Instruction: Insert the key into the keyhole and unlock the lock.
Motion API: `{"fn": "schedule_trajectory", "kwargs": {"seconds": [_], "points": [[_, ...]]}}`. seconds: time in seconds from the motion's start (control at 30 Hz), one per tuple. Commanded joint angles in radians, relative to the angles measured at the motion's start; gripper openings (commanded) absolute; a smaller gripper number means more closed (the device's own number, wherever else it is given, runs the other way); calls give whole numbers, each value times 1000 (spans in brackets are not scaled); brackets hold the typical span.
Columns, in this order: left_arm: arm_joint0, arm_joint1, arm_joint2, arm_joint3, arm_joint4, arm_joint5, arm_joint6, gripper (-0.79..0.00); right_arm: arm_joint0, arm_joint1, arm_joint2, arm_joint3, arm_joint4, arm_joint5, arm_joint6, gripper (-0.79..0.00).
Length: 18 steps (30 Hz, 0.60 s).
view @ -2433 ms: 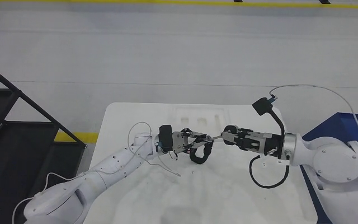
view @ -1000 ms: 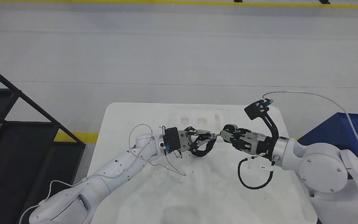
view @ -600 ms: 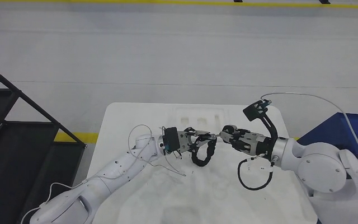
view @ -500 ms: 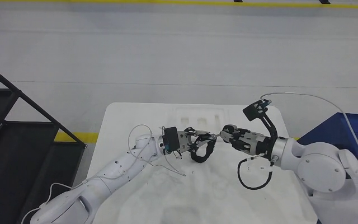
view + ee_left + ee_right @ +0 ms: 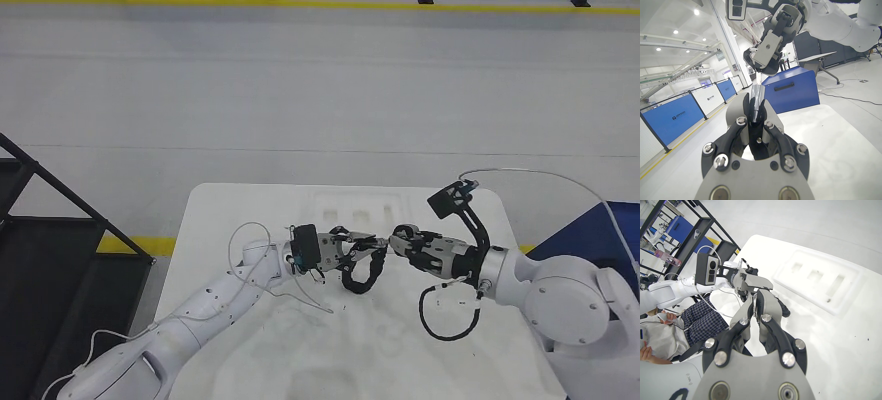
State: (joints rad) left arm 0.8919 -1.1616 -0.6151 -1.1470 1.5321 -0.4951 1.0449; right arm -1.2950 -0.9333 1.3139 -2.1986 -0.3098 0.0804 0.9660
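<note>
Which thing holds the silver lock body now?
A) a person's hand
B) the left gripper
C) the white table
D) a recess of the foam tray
B: the left wrist view shows the lock clamped in the left gripper, above the table; the right gripper holds the key at its end.

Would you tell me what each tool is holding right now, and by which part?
The left tool grips the lock by its chrome barrel; the right tool pinches the key by its head.
</note>
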Motion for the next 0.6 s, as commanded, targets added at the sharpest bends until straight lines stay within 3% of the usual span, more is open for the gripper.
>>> {"fn": "schedule_trajectory", "kwargs": {"seconds": [0.0,0.57], "points": [[3,-1,-5,1,-1,-3,3,-785,-1,-2,-2,5,19,8,-12,-785],[22,-8,-44,-14,15,-30,7,-785,4,-7,-19,27,57,53,-34,-785]]}}
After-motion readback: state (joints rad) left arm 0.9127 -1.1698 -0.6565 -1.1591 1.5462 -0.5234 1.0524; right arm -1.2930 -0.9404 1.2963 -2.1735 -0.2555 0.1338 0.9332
